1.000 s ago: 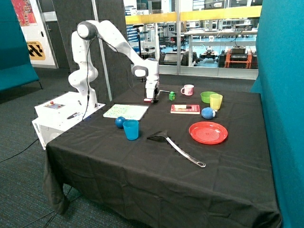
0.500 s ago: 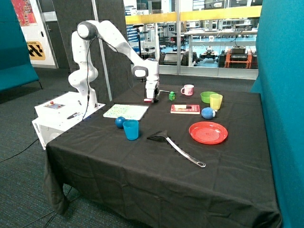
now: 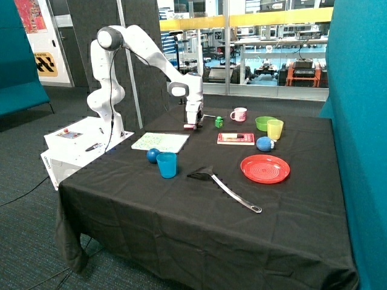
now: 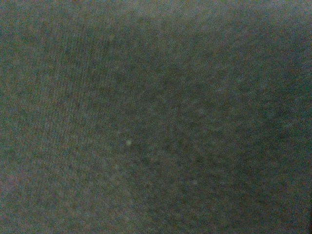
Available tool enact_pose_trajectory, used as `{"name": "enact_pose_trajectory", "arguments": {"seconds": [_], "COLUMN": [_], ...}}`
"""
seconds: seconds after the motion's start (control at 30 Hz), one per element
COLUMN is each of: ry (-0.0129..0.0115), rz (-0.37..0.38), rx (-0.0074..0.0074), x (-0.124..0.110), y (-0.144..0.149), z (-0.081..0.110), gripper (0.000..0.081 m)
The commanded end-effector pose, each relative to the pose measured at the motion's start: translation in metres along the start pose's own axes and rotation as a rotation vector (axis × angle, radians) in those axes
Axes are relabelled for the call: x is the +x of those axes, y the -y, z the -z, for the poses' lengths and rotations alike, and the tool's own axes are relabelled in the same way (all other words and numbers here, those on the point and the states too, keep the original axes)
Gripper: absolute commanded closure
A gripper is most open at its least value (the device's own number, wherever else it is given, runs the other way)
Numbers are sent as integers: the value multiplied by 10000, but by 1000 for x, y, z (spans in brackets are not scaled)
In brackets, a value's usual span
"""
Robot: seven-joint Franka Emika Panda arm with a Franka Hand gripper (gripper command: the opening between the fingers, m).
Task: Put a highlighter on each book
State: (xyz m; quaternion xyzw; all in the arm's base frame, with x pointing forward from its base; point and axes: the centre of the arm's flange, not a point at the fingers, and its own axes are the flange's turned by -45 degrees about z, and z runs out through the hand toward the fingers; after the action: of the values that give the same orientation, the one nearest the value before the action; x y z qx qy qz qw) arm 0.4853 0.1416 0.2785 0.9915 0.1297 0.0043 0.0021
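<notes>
A robotics lab: a robot arm [image 3: 145, 54] beside a cloth-covered table [image 3: 181, 211], with workbenches and equipment behind glass partitions [image 3: 266, 54].

A blue cup [image 3: 167, 164] and blue ball [image 3: 153, 155] sit left of a black spatula [image 3: 224, 187], with a red plate [image 3: 265, 168] to its right.

— What does the wrist view show?
— Only a dark woven cloth [image 4: 156, 97] filling the frame, its fine weave running across it.
— Anything on it?
— A tiny pale speck [image 4: 128, 142] left of centre, perhaps lint; I cannot tell. No fingers show.
</notes>
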Motion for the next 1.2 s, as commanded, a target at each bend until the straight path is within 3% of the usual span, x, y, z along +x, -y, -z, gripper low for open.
{"name": "enact_pose_trajectory", "arguments": {"seconds": [0.0,0.27,0.77,1.17], "ry": [79,79,80,80], "rz": [58,8,-357,-349], "rx": [53,53,51,51], "x": [3,-3,-42,-78], "y": [-10,-29,-105,-151], "z": [26,42,65,63], "gripper": [808,808,808,808]}}
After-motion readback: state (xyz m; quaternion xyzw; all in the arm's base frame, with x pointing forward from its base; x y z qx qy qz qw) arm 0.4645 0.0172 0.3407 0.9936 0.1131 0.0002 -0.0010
